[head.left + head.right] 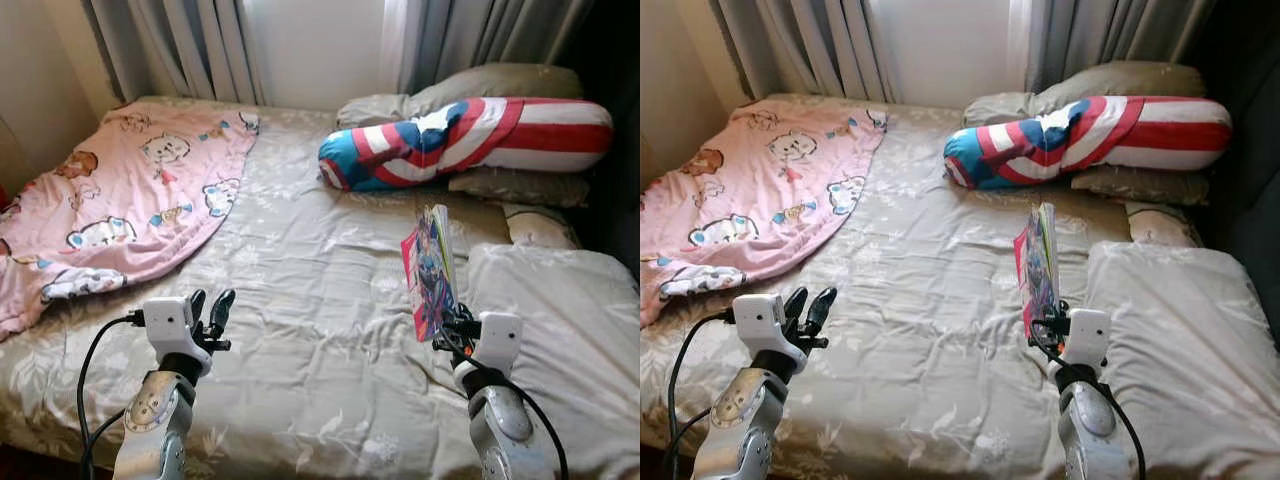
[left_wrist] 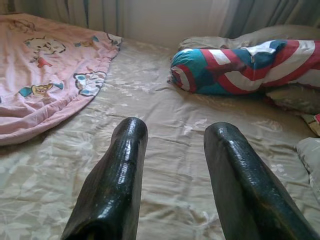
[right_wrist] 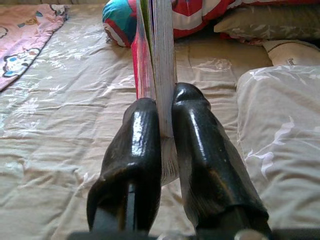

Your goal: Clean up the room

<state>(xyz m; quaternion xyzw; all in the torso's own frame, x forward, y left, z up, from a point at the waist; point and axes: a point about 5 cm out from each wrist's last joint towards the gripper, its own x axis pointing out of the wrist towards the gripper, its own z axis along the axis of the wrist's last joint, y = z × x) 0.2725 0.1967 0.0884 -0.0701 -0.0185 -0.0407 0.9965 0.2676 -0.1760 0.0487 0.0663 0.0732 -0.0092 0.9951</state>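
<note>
Two black fingers of the right gripper (image 3: pixel 167 135) clamp a comic book (image 1: pixel 430 268) by its lower edge, upright above the bed (image 1: pixel 300 300), probably for carrying off. Left gripper (image 2: pixel 172 175) hovers spread, empty.

Pink blanket (image 1: pixel 120 200) with cartoon animals, upper left; beige floral-print bedcover (image 1: pixel 300 300); red, white and blue striped bolster (image 1: pixel 470 140), upper right; grey curtains (image 1: pixel 180 45).

Right end effector (image 1: pixel 447 325) clamps comic book (image 1: pixel 430 270) upright above bed (image 1: pixel 300 300). Left end effector (image 1: pixel 210 310) hovers, fingers parted. Pink blanket (image 1: pixel 120 200) lies far left.
</note>
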